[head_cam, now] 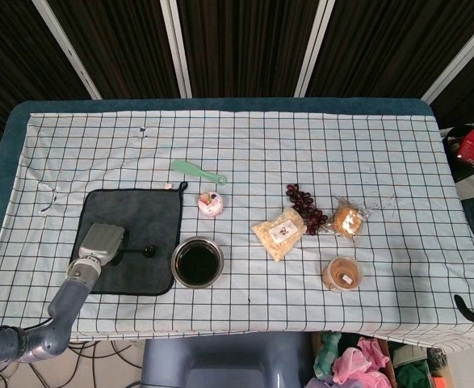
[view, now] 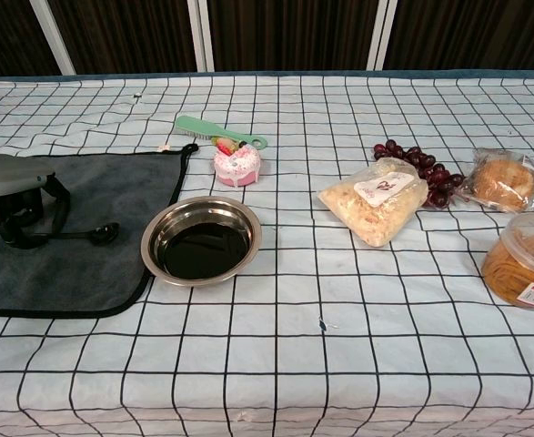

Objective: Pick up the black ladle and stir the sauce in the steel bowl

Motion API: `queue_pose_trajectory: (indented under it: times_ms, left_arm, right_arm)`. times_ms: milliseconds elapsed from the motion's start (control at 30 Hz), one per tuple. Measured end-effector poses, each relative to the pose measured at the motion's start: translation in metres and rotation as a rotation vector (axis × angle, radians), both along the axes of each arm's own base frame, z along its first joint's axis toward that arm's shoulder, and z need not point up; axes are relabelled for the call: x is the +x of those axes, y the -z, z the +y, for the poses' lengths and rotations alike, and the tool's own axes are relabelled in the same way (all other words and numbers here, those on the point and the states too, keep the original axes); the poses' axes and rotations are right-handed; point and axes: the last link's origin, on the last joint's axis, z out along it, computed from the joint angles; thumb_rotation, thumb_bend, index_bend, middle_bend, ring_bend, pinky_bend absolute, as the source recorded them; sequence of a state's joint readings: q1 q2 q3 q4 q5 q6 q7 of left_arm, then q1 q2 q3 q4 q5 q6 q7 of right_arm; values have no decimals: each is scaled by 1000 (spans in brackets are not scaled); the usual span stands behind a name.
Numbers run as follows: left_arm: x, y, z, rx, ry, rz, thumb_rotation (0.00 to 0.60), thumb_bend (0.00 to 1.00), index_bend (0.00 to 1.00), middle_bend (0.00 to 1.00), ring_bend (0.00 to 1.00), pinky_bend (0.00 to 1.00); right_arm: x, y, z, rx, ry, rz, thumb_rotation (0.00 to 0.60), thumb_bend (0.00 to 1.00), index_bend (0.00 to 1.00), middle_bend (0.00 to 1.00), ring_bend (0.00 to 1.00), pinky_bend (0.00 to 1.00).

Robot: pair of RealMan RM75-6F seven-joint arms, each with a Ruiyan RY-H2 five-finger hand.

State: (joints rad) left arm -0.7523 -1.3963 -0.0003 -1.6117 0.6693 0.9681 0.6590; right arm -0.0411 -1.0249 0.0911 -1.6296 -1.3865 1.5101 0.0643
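Observation:
The black ladle point(head_cam: 148, 250) point(view: 107, 233) lies on a dark grey mat point(head_cam: 152, 214) point(view: 112, 191) at the table's left, its small round head pointing toward the steel bowl. My left hand point(head_cam: 99, 242) point(view: 7, 196) sits over the handle's end, dark fingers point(view: 10, 223) curled down around it, while the ladle head still rests on the mat. The steel bowl point(head_cam: 177, 252) point(view: 148, 238) holds dark sauce and stands just right of the mat. My right hand shows only at the head view's right edge.
Behind the bowl sit a pink doughnut toy point(head_cam: 211, 204) point(view: 236, 164) and a green comb point(head_cam: 198, 171) point(view: 216, 132). To the right lie a snack bag point(head_cam: 278, 233) point(view: 376, 200), grapes point(head_cam: 305, 206), a wrapped bun point(head_cam: 347, 218) and a lidded tub point(head_cam: 342, 274) point(view: 521, 259).

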Motion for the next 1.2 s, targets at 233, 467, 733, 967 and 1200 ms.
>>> queue_pose_trajectory:
  times_ms: [233, 467, 733, 967, 1200]
  left_arm:
    - [0, 0, 0, 1, -1, 0, 600, 374, 489, 864, 893, 812]
    - [-1, -1, 0, 2, -5, 1, 600, 375, 493, 865, 893, 812]
    - [0, 0, 0, -3, -1, 4, 600, 375, 496, 865, 893, 812]
    - [1, 0, 0, -3, 5, 6, 600, 375, 504, 865, 893, 812]
    - [2, 1, 0, -4, 5, 10, 600, 375, 507, 866, 893, 812]
  right_arm:
    - [0, 0, 0, 0, 0, 0, 600, 222, 57, 7, 77, 216]
    - [0, 0, 0, -1, -1, -1, 600, 223, 57, 7, 77, 216]
    - [0, 0, 0, 1, 4, 1, 600, 223, 57, 7, 77, 216]
    - [-1, 0, 0, -1, 7, 0, 600, 223, 57, 7, 77, 216]
    - [-1, -1, 0, -4, 8, -1, 600, 223, 57, 7, 77, 216]
